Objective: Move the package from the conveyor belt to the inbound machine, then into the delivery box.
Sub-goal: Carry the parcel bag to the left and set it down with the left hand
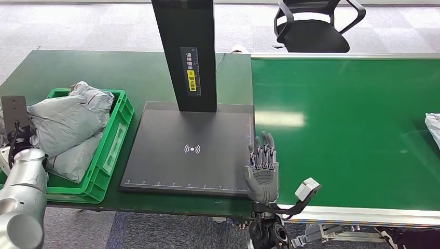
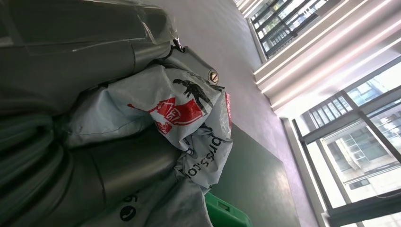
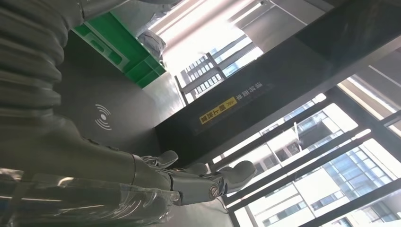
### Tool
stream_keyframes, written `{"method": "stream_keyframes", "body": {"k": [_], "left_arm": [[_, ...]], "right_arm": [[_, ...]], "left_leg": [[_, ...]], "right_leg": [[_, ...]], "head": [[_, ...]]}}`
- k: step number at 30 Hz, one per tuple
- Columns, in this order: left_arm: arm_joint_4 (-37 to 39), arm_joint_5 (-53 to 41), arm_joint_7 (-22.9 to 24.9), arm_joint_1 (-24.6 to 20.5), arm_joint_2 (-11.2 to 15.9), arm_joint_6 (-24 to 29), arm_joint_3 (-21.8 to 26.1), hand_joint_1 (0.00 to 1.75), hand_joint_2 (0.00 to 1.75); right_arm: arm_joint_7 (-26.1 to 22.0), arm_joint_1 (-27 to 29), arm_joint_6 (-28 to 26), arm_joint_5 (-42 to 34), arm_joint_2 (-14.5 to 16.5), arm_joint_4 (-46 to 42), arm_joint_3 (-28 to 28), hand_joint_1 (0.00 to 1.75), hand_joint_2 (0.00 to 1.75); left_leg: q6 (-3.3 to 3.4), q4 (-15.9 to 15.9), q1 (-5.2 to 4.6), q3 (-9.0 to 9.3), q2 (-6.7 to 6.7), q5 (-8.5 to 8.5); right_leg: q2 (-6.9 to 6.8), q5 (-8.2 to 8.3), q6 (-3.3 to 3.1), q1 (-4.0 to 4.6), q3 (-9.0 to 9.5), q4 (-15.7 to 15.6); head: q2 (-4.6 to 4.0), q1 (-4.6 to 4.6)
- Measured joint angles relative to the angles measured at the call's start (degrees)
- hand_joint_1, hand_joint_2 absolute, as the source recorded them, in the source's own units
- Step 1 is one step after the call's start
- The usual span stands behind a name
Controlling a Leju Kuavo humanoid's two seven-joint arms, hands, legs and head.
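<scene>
My left hand is down in the green delivery box, where a crumpled grey package with red print sits between its thumb and its darker fingers. In the head view, grey packages cover that hand. My right hand stands open with its fingers straight and nothing in it, at the front right corner of the inbound machine's black plate. Another grey package lies at the far right edge of the green conveyor belt.
The machine's black post rises from the back of the plate. An office chair stands behind the belt. The box holds several grey packages and sits left of the plate on the green table.
</scene>
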Motion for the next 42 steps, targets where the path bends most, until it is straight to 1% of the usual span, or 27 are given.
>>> {"method": "stream_keyframes", "body": {"k": [4,8,11,13,16,18,20,21,23,27,30,35,38,42], "left_arm": [[0.2,-0.1,0.0,0.0,0.0,0.0,0.3,1.74,1.75],[0.3,-0.6,0.1,0.0,0.0,-0.3,0.3,0.00,1.75],[0.3,-0.6,-1.9,-0.2,-0.1,-2.3,0.4,0.00,1.75],[0.2,0.2,-5.1,-0.3,-0.6,-5.0,0.4,0.00,1.75],[-1.3,2.5,-10.6,-0.1,-2.5,-11.3,0.3,0.00,1.75],[-4.0,5.0,-12.7,0.9,-4.3,-17.1,-0.4,0.00,1.75],[-8.9,8.7,-13.3,3.6,-6.3,-22.2,-2.3,0.00,1.75],[-12.3,10.8,-13.1,5.8,-7.3,-23.6,-3.7,0.00,1.75],[-21.3,15.0,-12.8,11.9,-9.5,-24.4,-7.3,0.00,1.75],[-41.5,19.2,-12.9,26.4,-13.9,-21.5,-15.2,0.00,1.75],[-53.1,19.7,-14.3,33.9,-16.2,-16.9,-19.5,0.00,1.75],[-66.8,21.2,-19.3,42.6,-18.8,-5.8,-23.3,0.00,1.75],[-73.8,22.7,-22.2,47.6,-20.9,-2.4,-25.3,0.00,1.75],[-80.1,23.1,-22.6,51.9,-22.6,0.4,-29.2,0.00,1.75]], "right_arm": [[0.0,0.0,0.0,0.0,0.0,0.0,-0.1,0.00,1.75],[0.0,0.0,0.0,0.0,0.0,0.1,-0.1,0.00,1.75],[0.0,0.0,-0.1,0.0,0.0,0.1,-0.1,0.00,1.75],[0.0,0.0,-0.4,0.0,0.0,0.1,-0.1,0.00,1.75],[-0.1,0.0,-1.1,-0.2,0.0,0.1,-0.1,0.00,1.75],[-0.3,0.0,-1.4,-0.3,0.0,0.1,-0.2,0.00,1.75],[-0.6,0.0,-1.6,-0.5,0.0,0.1,-0.3,0.00,1.75],[-0.7,0.0,-1.8,-0.6,0.0,0.1,-0.4,0.00,1.75],[-1.0,0.1,-2.0,-0.8,0.0,0.1,-0.6,0.00,1.75],[-1.3,0.1,-2.6,-1.1,0.0,0.1,-1.1,0.00,1.75],[-1.5,0.2,-3.8,-1.8,0.0,-0.2,-1.3,0.00,1.75],[-0.5,0.4,-6.2,-3.3,0.0,-1.7,-1.3,0.00,1.75],[0.0,0.4,-7.1,-3.5,0.0,-2.4,-1.2,0.00,1.75],[0.2,0.4,-7.7,-3.6,0.0,-2.9,-1.2,0.00,1.75]], "left_leg": [[0.00,0.0,0.00,0.00,-0.01,0.00],[0.00,0.0,0.00,0.00,0.00,0.00],[0.00,0.0,0.00,0.01,-0.01,0.00],[0.00,0.0,0.00,0.01,-0.01,0.00],[0.00,0.0,-0.01,0.01,-0.05,0.00],[0.00,0.0,-0.04,0.01,-0.05,0.00],[0.01,0.0,-0.07,0.02,0.00,-0.01],[0.00,0.0,-0.08,0.02,0.02,-0.02],[-0.01,0.0,-0.10,0.03,0.04,-0.06],[0.00,0.0,-0.11,-0.01,0.02,-0.16],[0.02,0.0,-0.11,-0.05,0.01,-0.19],[0.01,0.0,-0.10,0.03,0.04,-0.21],[0.01,0.0,-0.09,0.04,0.02,-0.20],[0.01,0.0,-0.09,0.04,-0.03,-0.20]], "right_leg": [[0.00,0.00,0.00,0.00,0.00,0.0],[0.00,0.00,0.00,0.00,-0.01,0.0],[0.00,0.00,0.00,0.00,-0.03,0.0],[-0.01,0.00,0.00,0.00,-0.02,0.0],[-0.03,0.00,0.00,-0.02,0.01,0.0],[-0.03,0.01,0.01,-0.04,0.03,0.0],[-0.01,0.01,0.01,-0.07,0.04,0.0],[0.01,0.01,0.01,-0.08,0.03,0.0],[0.03,-0.01,0.02,-0.11,0.01,0.0],[0.01,-0.12,0.03,-0.13,-0.03,0.0],[0.01,-0.14,0.04,-0.13,-0.02,-0.1],[0.03,-0.13,0.03,-0.12,0.00,-0.1],[0.02,-0.13,0.03,-0.10,0.02,-0.1],[0.01,-0.14,0.03,-0.11,0.06,-0.1]], "head": [[0.00,0.01],[0.00,0.00],[0.00,0.00],[0.00,-0.01],[0.00,0.00],[0.00,-0.01],[0.00,-0.01],[0.00,-0.02],[0.00,-0.01],[0.00,0.00],[0.00,0.00],[0.00,-0.02],[0.00,-0.02],[0.00,-0.01]]}}
